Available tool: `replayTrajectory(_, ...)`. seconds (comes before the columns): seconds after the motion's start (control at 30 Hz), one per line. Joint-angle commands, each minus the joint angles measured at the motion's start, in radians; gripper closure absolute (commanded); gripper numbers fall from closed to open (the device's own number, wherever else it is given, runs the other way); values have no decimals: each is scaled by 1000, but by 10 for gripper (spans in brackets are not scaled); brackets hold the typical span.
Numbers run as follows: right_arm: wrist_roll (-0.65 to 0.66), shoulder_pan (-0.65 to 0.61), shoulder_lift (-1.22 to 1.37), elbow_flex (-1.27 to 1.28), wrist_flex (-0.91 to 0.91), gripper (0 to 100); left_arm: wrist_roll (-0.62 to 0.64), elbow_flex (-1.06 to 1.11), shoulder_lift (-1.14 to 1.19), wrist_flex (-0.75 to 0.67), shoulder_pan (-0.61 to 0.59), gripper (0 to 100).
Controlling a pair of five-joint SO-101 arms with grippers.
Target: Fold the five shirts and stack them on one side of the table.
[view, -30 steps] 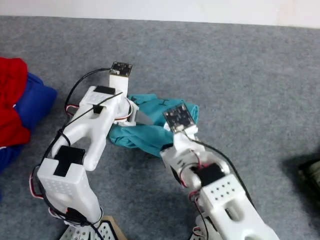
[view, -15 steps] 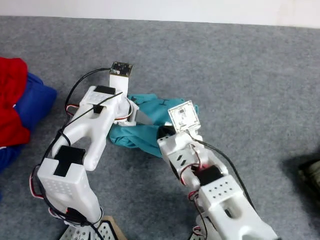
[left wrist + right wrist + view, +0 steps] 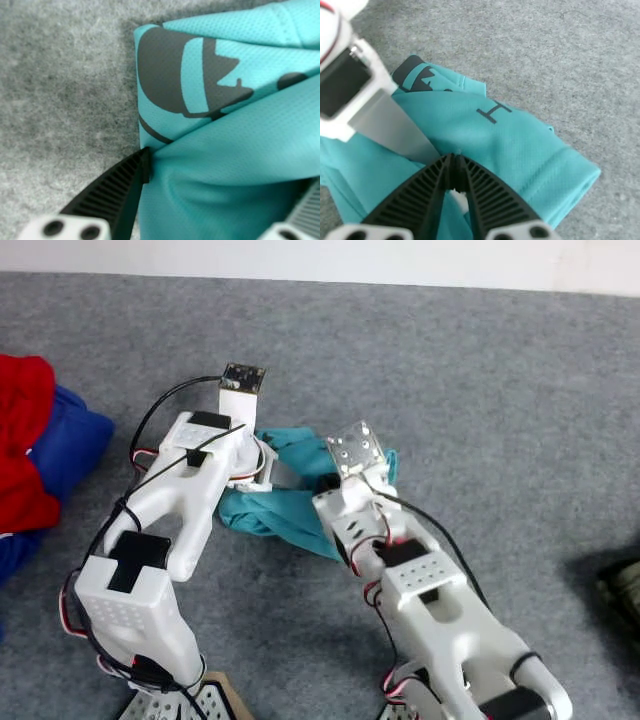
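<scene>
A teal shirt [image 3: 290,505] with dark print lies crumpled on the grey table between the two arms. My left gripper [image 3: 268,468] is at its left part. In the left wrist view a bunch of teal shirt [image 3: 220,165] fills the space between the black finger [image 3: 122,192] and the other jaw, which stand open around it. My right gripper [image 3: 454,159] is shut, and its tips hover above the teal shirt [image 3: 520,145] next to the left arm's pale finger [image 3: 390,127]. No fold shows between the right fingers [image 3: 485,192].
A pile of red and blue shirts [image 3: 35,455] lies at the left edge of the table. A dark object [image 3: 622,585] sits at the right edge. Bare grey surface [image 3: 480,380] stretches behind and to the right of the arms.
The right arm's wrist has swung left and forward over the teal shirt, closer to the left gripper. The left arm and the shirt have kept still.
</scene>
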Motion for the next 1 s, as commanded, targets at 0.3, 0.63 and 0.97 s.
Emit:
replayTrajectory(0.3,12,-67,50,-54,177,988,-2,-31,-1,0,18,550)
replayTrajectory(0.63,-75,-156,-16,-65,361,988,-2,-30,-1,0,16,550)
replayTrajectory(0.97,-137,-225,-269,22,547,988,-2,-30,1,0,16,550)
